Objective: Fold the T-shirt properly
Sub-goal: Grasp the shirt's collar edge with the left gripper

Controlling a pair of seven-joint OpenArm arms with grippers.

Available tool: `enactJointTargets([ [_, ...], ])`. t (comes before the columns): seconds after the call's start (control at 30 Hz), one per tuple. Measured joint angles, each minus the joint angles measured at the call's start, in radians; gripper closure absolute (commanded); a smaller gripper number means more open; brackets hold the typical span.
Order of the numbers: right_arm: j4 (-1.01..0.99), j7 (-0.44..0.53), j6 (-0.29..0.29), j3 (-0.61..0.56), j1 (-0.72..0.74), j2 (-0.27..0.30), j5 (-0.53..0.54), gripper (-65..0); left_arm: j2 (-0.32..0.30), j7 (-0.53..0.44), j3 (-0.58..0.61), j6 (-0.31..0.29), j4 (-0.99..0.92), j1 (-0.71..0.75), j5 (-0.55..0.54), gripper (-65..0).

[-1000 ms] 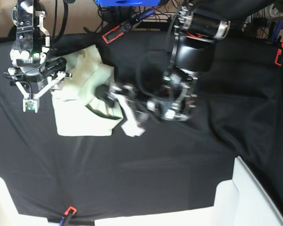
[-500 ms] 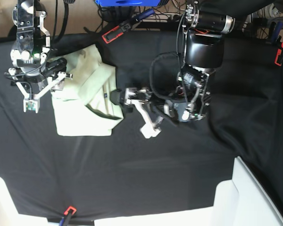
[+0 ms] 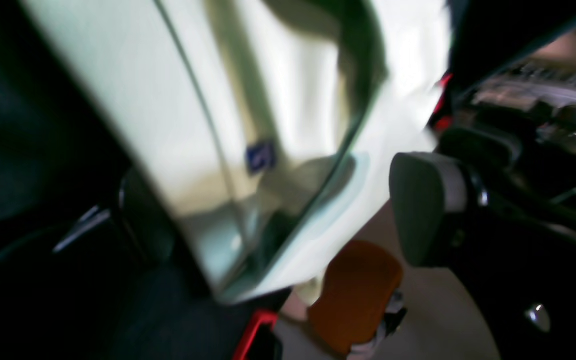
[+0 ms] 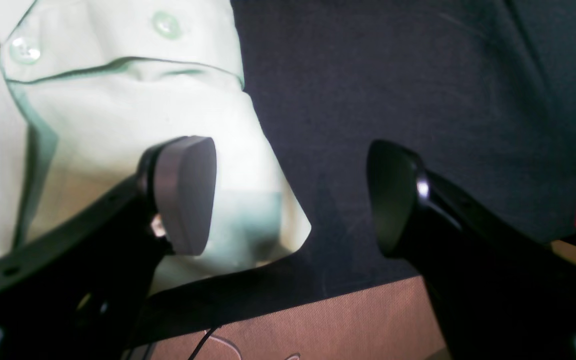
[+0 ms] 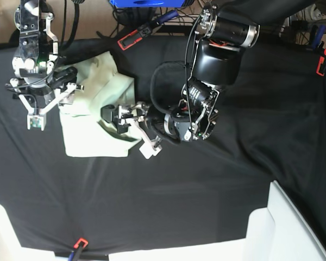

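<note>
Mint-green cotton is what we're working with: the button-up shirt [image 5: 98, 109] lies already bunched into a rough rectangle on the black cloth [image 5: 217, 179] that covers the table, toward the far left of the base view, with its collar and buttons up near the far edge. We'd say we're somewhere mid-fold, not done, since the layers look lumpy and the near-right corner has a flap turned over.

Our left pincer [image 5: 131, 129] is in motion right at that right edge of the shirt, jaws spread as wide as they go, one finger over the fabric and one just off it. From the left wrist view it's blurry, but we see a seam and the tiny blue mark [image 3: 260, 156] right in front, and nothing pinched. Our right pincer [image 4: 288, 200] sits at the shirt's far left corner, also wide, one pad [image 4: 185, 192] above the shirt and the other above the cloth, holding nothing.

Next move, we reckon: drop lower so a finger slips under the edge, close on one layer only, then carry it across without dragging the whole pile
</note>
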Motion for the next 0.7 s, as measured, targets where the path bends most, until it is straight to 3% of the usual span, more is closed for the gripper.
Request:
enactJointTargets([
  [0.17, 0.0, 0.0, 0.0, 0.0, 0.0, 0.001, 0.0, -44.1, 0.002, -0.064, 0.081, -0.01, -0.033, -0.008, -0.026, -65.0],
  [0.7, 0.0, 0.0, 0.0, 0.0, 0.0, 0.005, 0.0, -44.1, 0.012, -0.064, 0.125, -0.005, -0.042, -0.034, 0.0, -65.0],
])
